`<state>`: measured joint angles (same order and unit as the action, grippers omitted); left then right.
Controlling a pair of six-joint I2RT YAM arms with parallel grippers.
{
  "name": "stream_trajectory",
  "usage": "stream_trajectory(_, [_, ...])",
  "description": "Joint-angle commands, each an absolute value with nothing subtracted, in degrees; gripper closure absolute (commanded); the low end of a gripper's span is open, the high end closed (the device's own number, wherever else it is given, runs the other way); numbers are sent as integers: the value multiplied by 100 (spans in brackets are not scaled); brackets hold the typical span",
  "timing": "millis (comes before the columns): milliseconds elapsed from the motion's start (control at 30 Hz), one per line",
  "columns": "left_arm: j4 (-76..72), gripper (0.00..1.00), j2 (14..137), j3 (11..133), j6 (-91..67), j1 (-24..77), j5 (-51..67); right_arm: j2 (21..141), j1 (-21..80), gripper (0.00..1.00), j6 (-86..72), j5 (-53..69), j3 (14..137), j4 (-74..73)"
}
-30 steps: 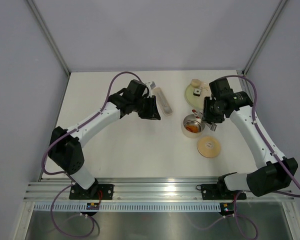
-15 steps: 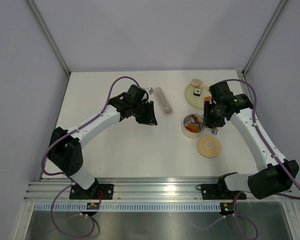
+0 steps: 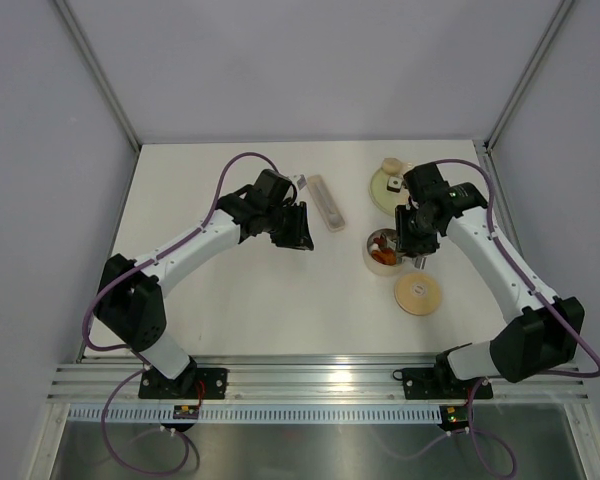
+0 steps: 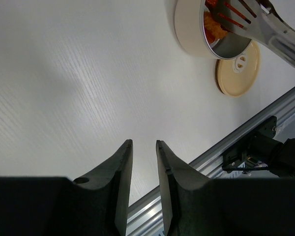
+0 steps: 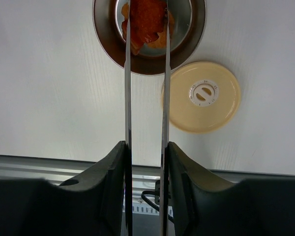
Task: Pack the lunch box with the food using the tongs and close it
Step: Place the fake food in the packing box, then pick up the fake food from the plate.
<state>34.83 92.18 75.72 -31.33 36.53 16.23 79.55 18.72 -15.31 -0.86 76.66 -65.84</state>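
With right gripper (image 5: pixel 146 147) clamped on tongs (image 5: pixel 127 98) that pinch an orange piece (image 5: pixel 147 19) above box (image 5: pixel 99 24), sink tips below rim before loosening, I judge; left gripper (image 4: pixel 143 147) slightly agape, empty

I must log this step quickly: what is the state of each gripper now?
Left gripper: jaws slightly open, holding nothing.
Right gripper: closed on the tongs, with an orange food piece between their tips.

White arms (image 3: pixel 192 240), black joints (image 3: pixel 130 305) (purple cables (image 3: pixel 248 155))
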Motion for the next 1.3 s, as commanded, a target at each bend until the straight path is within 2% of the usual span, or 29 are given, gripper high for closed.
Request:
stream_trajectory(0, [3401, 71, 9106, 7550, -3032, 3639, 1538, 8042, 1995, 78, -1433, -26, 7884, -6364])
stream_trajectory(100, [3410, 70, 9105, 7532, -3032, 3639, 1503, 8103, 2030, 69, -1459, -52, 7980, -6346])
stream_trajectory(167, [3419, 70, 9105, 7541, -3024, 3630, 1494, 8060, 2057, 57, -1485, -79, 8033, -6355])
stream_trajectory(267, [3437, 70, 9088, 7541, -3006, 3621, 1477, 8007, 2057, 45, -1494, -176, 8103, -6442])
stream_trajectory(333, [3437, 70, 9070, 7550, -2997, 3621, 1476, 7972, 2057, 42, -1512, -263, 8156, -6495])
stream_trajectory(533, [3410, 70, 9070, 7524, -2997, 3621, 1520, 7735, 2065, 42, -1564, -597, 8437, -6662])
stream_trajectory(833, [3437, 70, 9018, 7497, -2962, 3621, 1529, 7734, 2065, 50, -1556, -1318, 8675, -6619])
stream_trajectory(967, [3463, 70, 8939, 7453, -2953, 3621, 1494, 8032, 2022, 51, -1512, -1555, 8911, -6312])
stream_trajectory(1267, [3577, 70, 8780, 7374, -2918, 3612, 1380, 9131, 1311, 54, -1275, -1012, 9808, -5810])
